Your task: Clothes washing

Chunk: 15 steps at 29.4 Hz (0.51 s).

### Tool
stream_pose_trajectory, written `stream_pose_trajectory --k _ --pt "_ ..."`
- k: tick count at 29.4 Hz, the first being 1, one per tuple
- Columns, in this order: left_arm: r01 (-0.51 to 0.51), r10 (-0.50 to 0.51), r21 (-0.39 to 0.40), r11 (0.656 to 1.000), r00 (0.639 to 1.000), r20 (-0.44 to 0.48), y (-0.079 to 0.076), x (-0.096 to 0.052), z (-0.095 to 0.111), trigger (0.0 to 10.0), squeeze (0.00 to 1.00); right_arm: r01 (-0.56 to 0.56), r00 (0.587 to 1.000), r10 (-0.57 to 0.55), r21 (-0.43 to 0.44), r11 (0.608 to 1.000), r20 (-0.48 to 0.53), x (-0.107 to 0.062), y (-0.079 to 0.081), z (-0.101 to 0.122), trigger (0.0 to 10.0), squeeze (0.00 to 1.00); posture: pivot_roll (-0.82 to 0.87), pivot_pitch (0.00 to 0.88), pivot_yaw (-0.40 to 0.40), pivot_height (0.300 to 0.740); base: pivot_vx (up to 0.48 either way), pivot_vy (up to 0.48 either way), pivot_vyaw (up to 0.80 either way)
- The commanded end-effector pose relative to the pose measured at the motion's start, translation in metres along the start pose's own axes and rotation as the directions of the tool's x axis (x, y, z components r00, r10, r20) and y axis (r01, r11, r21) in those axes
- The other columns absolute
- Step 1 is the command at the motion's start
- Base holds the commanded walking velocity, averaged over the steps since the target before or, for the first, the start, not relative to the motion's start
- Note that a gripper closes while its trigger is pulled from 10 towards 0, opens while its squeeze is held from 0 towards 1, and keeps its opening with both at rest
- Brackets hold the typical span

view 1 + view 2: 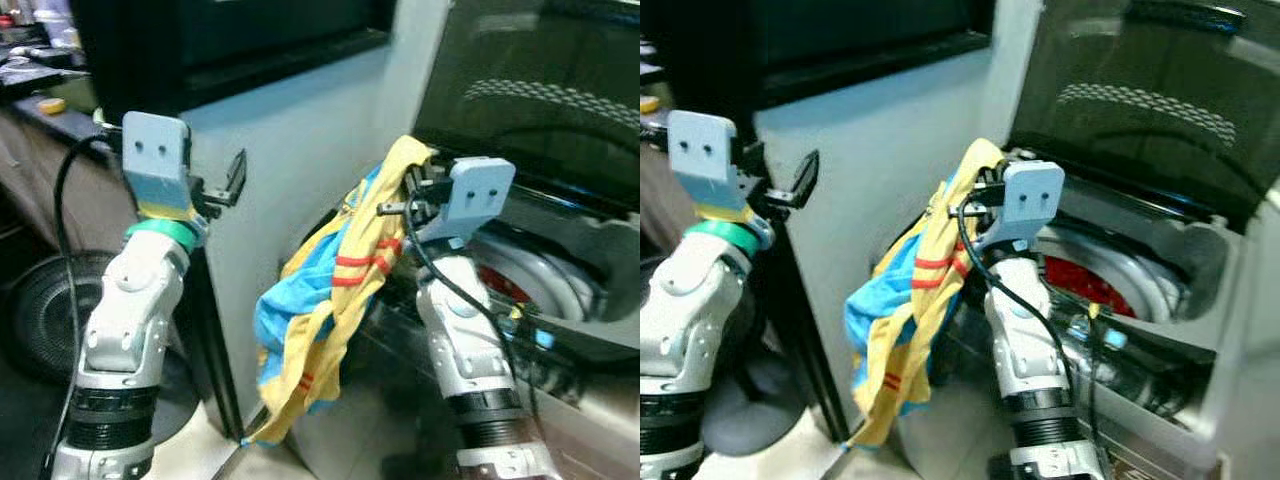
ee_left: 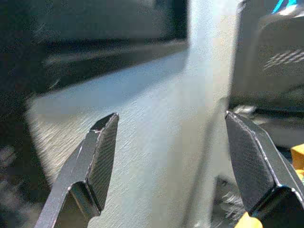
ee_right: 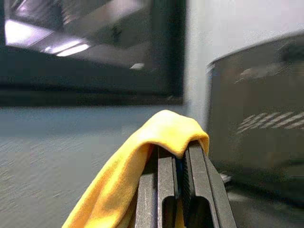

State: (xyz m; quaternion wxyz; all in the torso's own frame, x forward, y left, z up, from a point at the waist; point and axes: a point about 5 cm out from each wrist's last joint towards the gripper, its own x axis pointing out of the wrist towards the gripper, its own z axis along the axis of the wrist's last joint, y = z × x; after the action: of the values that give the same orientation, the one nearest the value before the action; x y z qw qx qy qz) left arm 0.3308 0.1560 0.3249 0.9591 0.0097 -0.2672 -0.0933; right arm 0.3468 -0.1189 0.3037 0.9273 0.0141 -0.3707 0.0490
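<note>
At about 9 o'clock in the head view, the left gripper (image 1: 238, 178) is hovering raised in front of the pale grey wall (image 1: 300, 130), its two black fingers (image 2: 102, 147) spread wide with nothing between them. Its wrist camera is looking past those fingers at the same wall and at a dark window frame (image 2: 109, 47) above it. Behind the left arm, at 10 o'clock, a dark counter (image 1: 50, 115) is carrying a small yellow object (image 1: 50, 104) too blurred to name, and a round black ribbed object (image 1: 45, 310) is sitting on the floor at 8 o'clock.

Near the centre, a yellow and blue garment (image 1: 325, 300) with red stripes is hanging in a long fold, its lower end dangling toward 6 o'clock close to the wall's corner. Some dark marking is showing on the cloth near its upper part, but it is too small and blurred to read.

The right gripper (image 1: 415, 180) is holding the garment by its top edge, at about 1 o'clock from the cloth's middle; in its wrist view the fingers (image 3: 164, 180) are pressed narrowly together with the yellow cloth (image 3: 166, 128) draped over their tips.

At 3 o'clock, the top-loading washing machine (image 1: 590, 340) is standing with its dark lid (image 1: 540, 90) raised, the grey drum opening (image 1: 520, 280) showing something red inside. No brand or label is legible on the machine.
</note>
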Motion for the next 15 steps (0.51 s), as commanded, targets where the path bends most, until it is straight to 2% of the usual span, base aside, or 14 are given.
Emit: stream_pose_trajectory --k 1,15 --pt "0.001 -0.001 0.008 1.0 1.0 -0.011 0.0005 -0.0015 -0.0027 10.0 0.0 0.004 0.999 -0.004 0.004 1.0 0.051 0.0028 0.0013 0.0092 10.0 0.0 0.02 0.024 0.04 0.74 0.0 0.0 -0.8" --pt "-0.004 0.004 0.0 1.0 1.0 -0.031 -0.0003 -0.0034 -0.0088 10.0 0.0 0.028 0.998 -0.029 0.008 1.0 0.05 0.0025 0.0014 0.0074 10.0 0.0 0.02 0.027 0.041 0.74 0.0 0.0 -0.8"
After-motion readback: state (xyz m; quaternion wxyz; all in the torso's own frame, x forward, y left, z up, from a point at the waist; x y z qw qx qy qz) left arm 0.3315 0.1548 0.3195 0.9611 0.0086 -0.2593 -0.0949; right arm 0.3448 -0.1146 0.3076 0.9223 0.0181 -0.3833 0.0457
